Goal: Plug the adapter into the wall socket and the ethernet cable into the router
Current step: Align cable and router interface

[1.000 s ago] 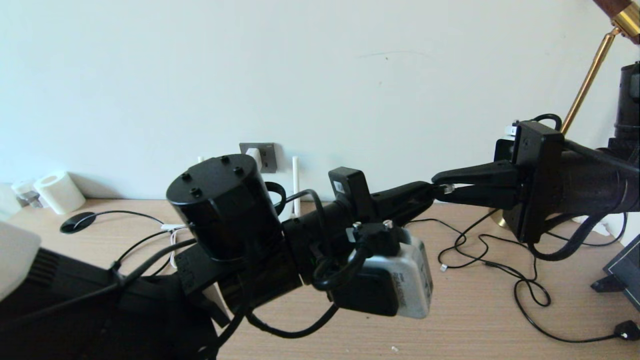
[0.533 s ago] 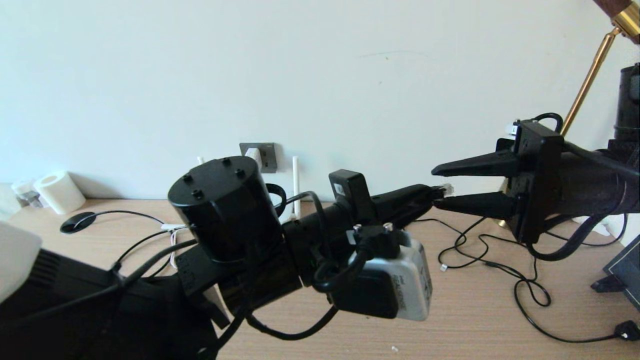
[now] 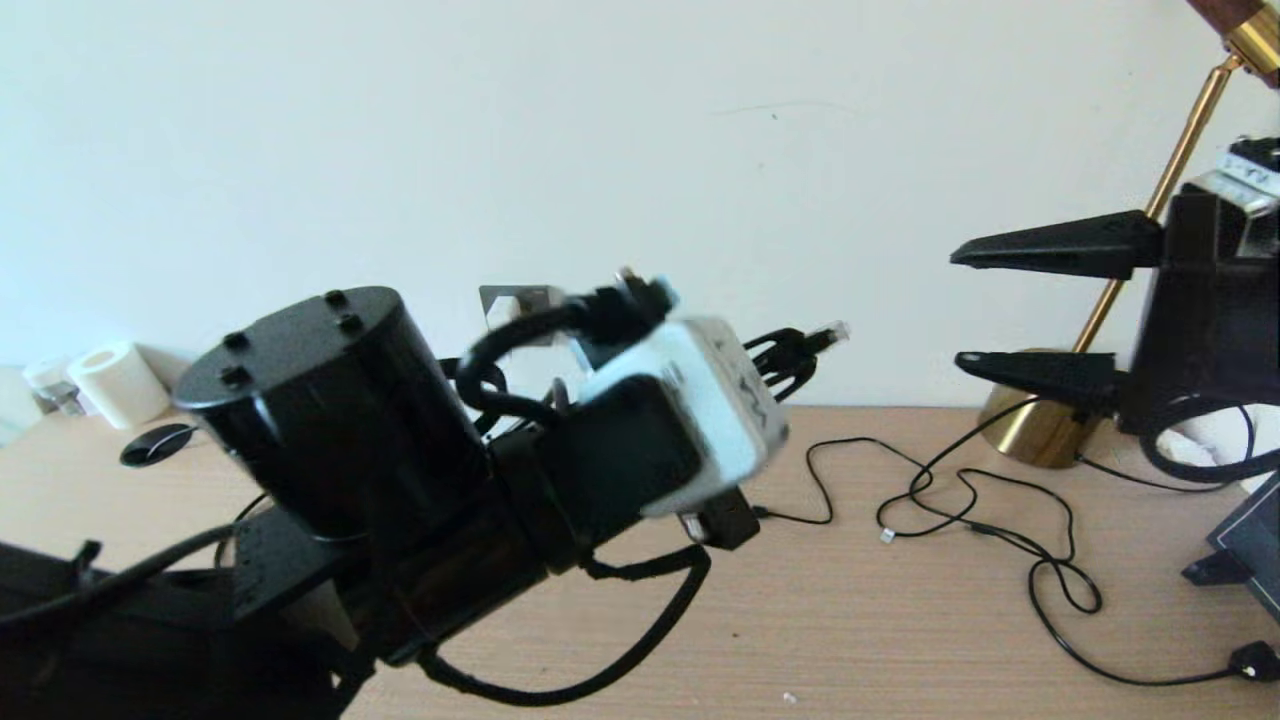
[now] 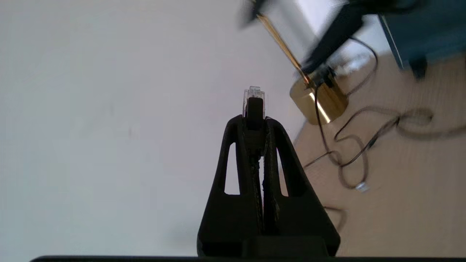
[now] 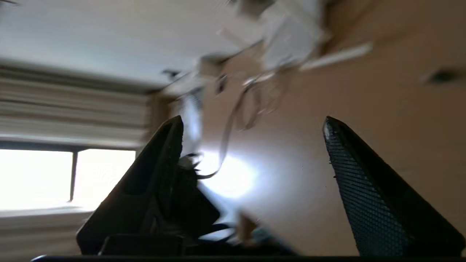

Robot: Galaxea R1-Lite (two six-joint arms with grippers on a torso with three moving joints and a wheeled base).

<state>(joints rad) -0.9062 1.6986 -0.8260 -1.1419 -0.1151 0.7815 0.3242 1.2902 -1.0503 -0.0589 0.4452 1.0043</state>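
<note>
My left gripper (image 3: pixel 800 350) is raised above the desk and shut on the ethernet cable's plug. Its clear tip (image 3: pixel 832 331) sticks out past the fingertips toward the right. The left wrist view shows the same clear tip (image 4: pixel 253 95) clamped in that left gripper (image 4: pixel 254 122). To its right, my right gripper (image 3: pixel 960 310) hangs open and apart from the plug, holding nothing; the right wrist view shows this gripper (image 5: pixel 252 123) with its fingers spread wide. Only the top edge of the grey wall socket (image 3: pixel 512 296) peeks out behind my left wrist. The adapter shows in part at the socket, and the router is hidden behind the left arm.
A brass lamp base (image 3: pixel 1035 420) stands at the back right with its stem rising to the corner. Thin black cables (image 3: pixel 960 500) loop over the wooden desk (image 3: pixel 850 620), ending in a black plug (image 3: pixel 1255 660). A white paper roll (image 3: pixel 118 383) sits far left.
The right gripper, shut on the plug tip a second ago, opened and pulled back right and upward. The left arm rolled and rose, carrying the plug higher.
</note>
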